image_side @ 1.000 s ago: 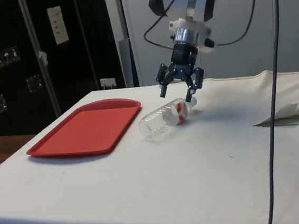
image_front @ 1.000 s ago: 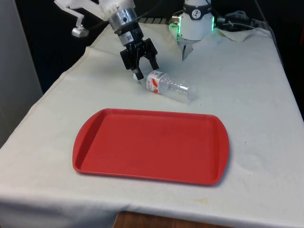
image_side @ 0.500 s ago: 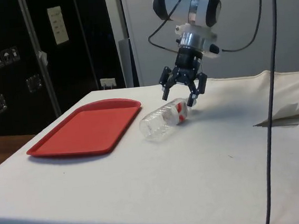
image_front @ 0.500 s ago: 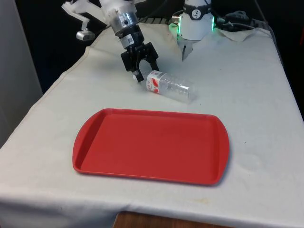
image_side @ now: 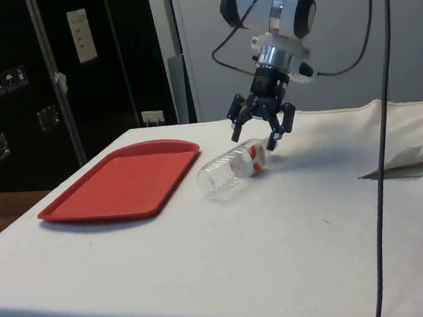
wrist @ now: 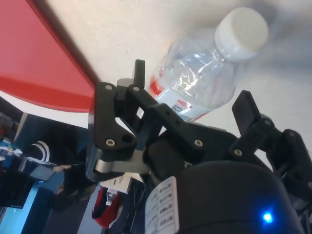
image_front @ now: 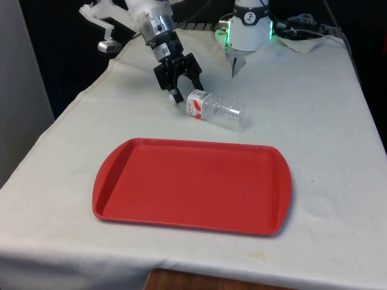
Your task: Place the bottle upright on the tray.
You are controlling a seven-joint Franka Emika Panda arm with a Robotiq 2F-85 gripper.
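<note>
Step in hand, at a guess: getting the hand [image_front: 185,93] down around the bottle [image_front: 216,110] for a good grab. Hand hanging just above the cap end, tilted, two black fingers [wrist: 138,79] spread apart with nothing between them yet. Best to come down slow, with one finger on each side of the round body, close to the label and the neck. Better not to poke the side, since a round bottle lying down can roll away. Gentle squeeze too, because thin clear plastic can squash and slip. A grab near the cap end probably helps later, when tipping it up to stand on its flat bottom. Bottle lying on its side on the white table [image_front: 314,115], not on the tray [image_front: 192,184] but near its far edge, with bare cloth between. Cap [wrist: 242,28] end pointing toward the hand, bottom end pointing to the front view's right. Small, see-through, looks empty or nearly so, hard to tell. White cap, red and white label [image_front: 195,107] near the neck, bumpy ribs along the body. Light thing by the look of it, easy to knock over once standing. Tray red, flat, with a low rim and nothing on it, so plenty of room to set the bottle down in the middle.
</note>
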